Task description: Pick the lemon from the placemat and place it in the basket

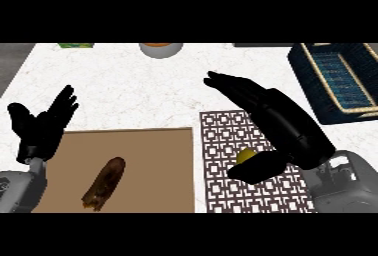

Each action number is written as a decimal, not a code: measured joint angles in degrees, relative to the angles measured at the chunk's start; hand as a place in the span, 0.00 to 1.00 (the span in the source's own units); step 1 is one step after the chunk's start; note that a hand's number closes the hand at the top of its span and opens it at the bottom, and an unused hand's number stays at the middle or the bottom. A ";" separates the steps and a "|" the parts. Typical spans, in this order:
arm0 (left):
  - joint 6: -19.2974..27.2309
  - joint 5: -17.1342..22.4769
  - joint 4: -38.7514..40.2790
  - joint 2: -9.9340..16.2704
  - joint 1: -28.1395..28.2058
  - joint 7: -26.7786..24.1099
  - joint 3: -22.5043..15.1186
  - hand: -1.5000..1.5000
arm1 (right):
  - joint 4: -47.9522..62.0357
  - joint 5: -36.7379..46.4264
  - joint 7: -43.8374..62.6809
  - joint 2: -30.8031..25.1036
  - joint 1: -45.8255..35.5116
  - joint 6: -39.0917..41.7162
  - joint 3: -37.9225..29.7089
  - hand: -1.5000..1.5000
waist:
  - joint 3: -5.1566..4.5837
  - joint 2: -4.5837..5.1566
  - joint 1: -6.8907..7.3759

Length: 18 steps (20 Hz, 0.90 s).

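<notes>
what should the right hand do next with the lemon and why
Probably curl its fingers around the lemon. The right hand is over the patterned placemat with straight fingers, its thumb beside the fruit, so the lemon does not look gripped yet. The basket waits at the far right; lifting comes after.

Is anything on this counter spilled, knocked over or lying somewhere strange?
Nothing stands out. The lemon sits on the patterned placemat under the right hand, the brown item lies on its board, and the basket stands upright.
</notes>
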 measured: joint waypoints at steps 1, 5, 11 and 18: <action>0.01 -0.05 -0.04 0.01 0.24 -0.10 0.04 0.50 | -0.26 0.69 3.25 -1.75 -1.72 1.77 -0.61 0.00 | -0.02 -0.07 -0.04; -0.11 -0.22 -0.22 -0.52 -0.08 0.11 -0.11 0.50 | -0.95 -1.56 16.32 -5.63 -8.88 9.89 -4.05 0.00 | 0.06 0.16 0.14; -1.02 -0.10 -1.18 0.28 0.41 0.59 0.88 0.50 | -0.05 -17.11 25.78 -11.06 -13.99 24.76 -10.21 0.00 | 0.17 0.42 0.38; -1.03 -0.74 -3.41 -0.31 1.34 1.95 1.63 0.50 | -2.21 -32.85 26.43 -16.96 -9.78 30.77 -17.78 0.00 | 0.29 0.58 0.31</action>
